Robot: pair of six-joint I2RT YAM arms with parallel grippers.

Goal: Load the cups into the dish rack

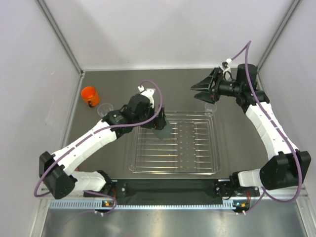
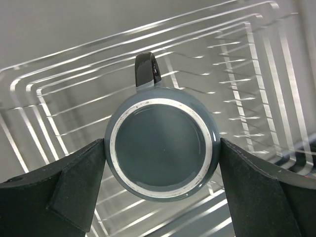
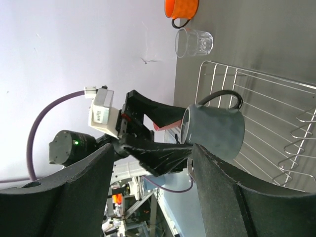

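Dark grey cup, base up, is held above the 10 o'clock corner of the dish rack, pinched between the wide-spread jaws of the left gripper. Right gripper hangs empty at the rack's 1 o'clock, jaws parted. Orange cup stands off the rack at 10 o'clock.

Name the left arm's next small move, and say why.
Likely lower the left pincer slightly: the upturned dark grey ceramic mug still appears held above the silver wire dish rack, fingers hugging both sides.
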